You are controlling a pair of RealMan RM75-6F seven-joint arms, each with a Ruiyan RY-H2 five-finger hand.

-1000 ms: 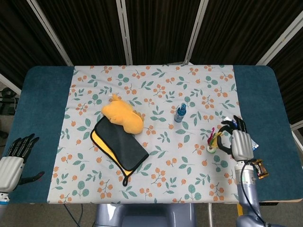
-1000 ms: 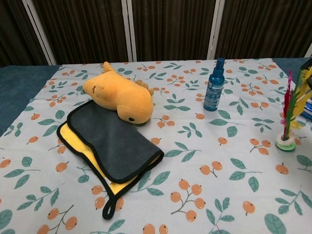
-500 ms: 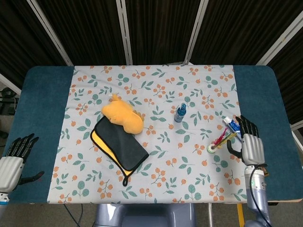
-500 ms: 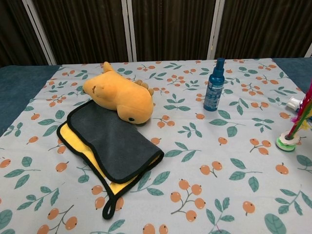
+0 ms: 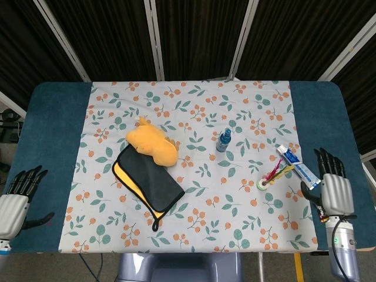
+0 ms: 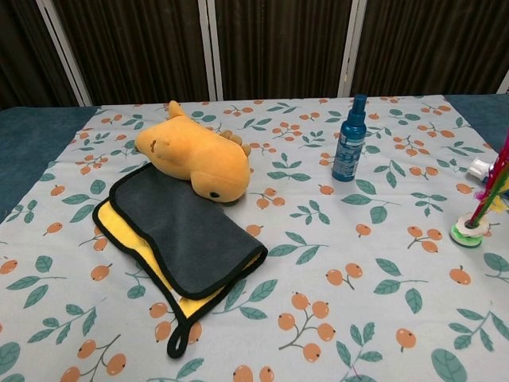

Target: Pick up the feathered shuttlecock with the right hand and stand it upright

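Observation:
The feathered shuttlecock (image 5: 272, 177) stands on its round white-and-green base on the floral cloth, its pink and yellow feathers leaning up and to the right; the chest view shows the shuttlecock (image 6: 480, 208) at the right edge. My right hand (image 5: 333, 191) hovers to its right over the blue table edge, fingers spread and holding nothing, well apart from it. My left hand (image 5: 16, 198) rests at the far left edge, fingers apart and empty. Neither hand appears in the chest view.
A toothpaste tube (image 5: 298, 165) lies just right of the shuttlecock. A blue spray bottle (image 5: 223, 140) stands mid-table. An orange plush toy (image 5: 151, 144) lies on a grey and yellow cloth (image 5: 148, 183). A snack wrapper peeks out by my right hand.
My right hand let go of the shuttlecock and drew back to the right, off the floral cloth. The shuttlecock stays standing on its base. The left hand has not moved.

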